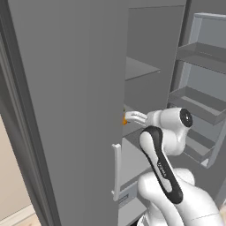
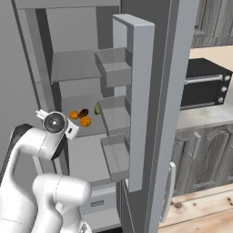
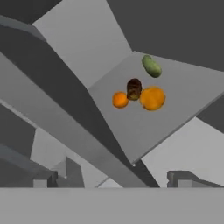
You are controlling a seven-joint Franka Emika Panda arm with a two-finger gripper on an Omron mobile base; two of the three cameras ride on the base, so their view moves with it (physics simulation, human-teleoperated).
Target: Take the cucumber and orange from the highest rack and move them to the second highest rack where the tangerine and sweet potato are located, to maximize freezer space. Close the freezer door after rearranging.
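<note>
With all four foods together on one shelf, the empty, wide-open gripper should back out carefully and push the door shut.

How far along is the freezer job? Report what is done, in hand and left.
Done, it seems: the yellow-green cucumber and the round orange lie on the flat grey second highest rack, beside the small tangerine and dark brown sweet potato.
In hand: nothing; the hand is open by that rack.
Left: the tall grey freezer door stands open and needs closing.
</note>
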